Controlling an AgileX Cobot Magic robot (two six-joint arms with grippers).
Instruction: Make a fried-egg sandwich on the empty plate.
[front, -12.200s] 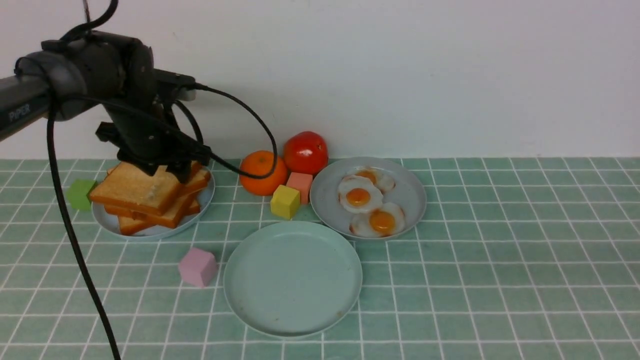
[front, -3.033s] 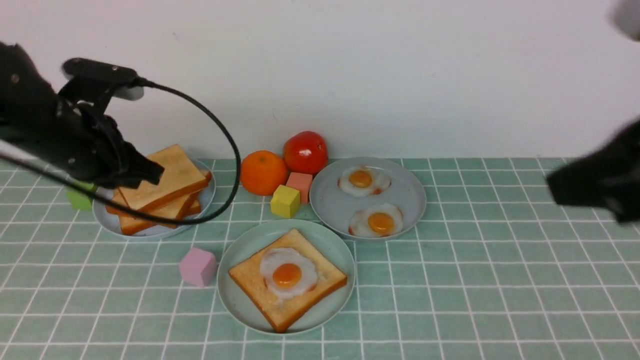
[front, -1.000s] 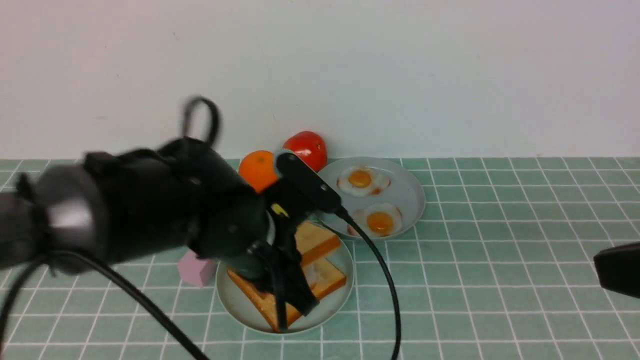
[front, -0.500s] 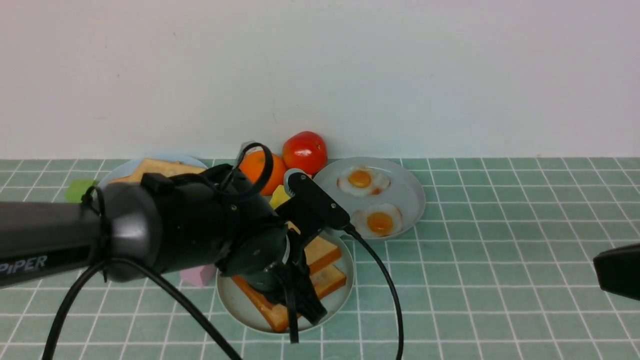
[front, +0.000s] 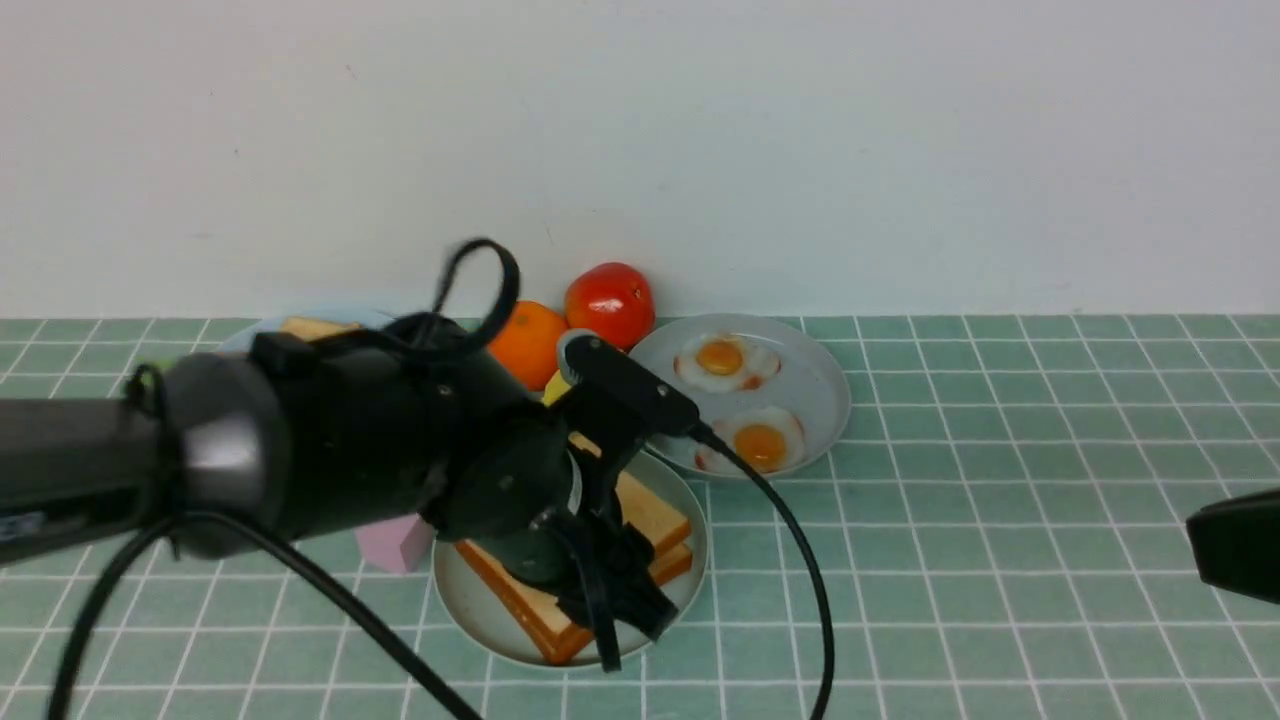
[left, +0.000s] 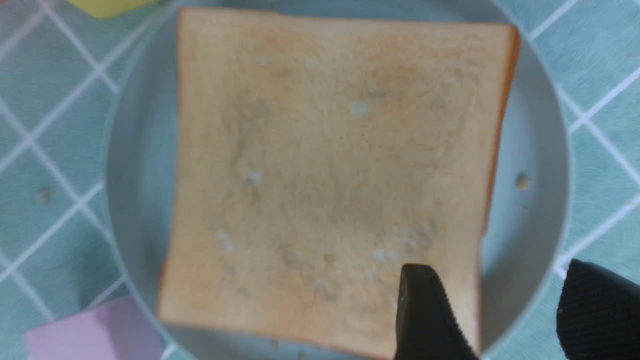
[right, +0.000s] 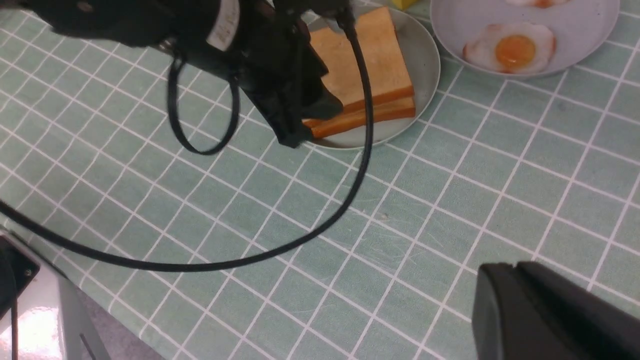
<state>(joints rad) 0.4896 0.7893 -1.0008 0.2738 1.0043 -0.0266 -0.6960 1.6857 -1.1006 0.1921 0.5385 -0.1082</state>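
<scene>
Green tiled tabletop (front: 1000, 600), white wall (front: 800, 150). Fried-egg sandwich (right: 370, 65) on mint plate (front: 480, 620), slices stacked, egg hidden. Left gripper (left: 500, 300) over plate's near rim, fingers (left: 425, 310) spread, empty. Right gripper (front: 1235, 545) far right of plate, state unclear. Sandwich likely light, stiff, slide-prone; pinch crust edges.

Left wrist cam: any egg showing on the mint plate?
No, only the top toast slice shows on the mint plate.
</scene>
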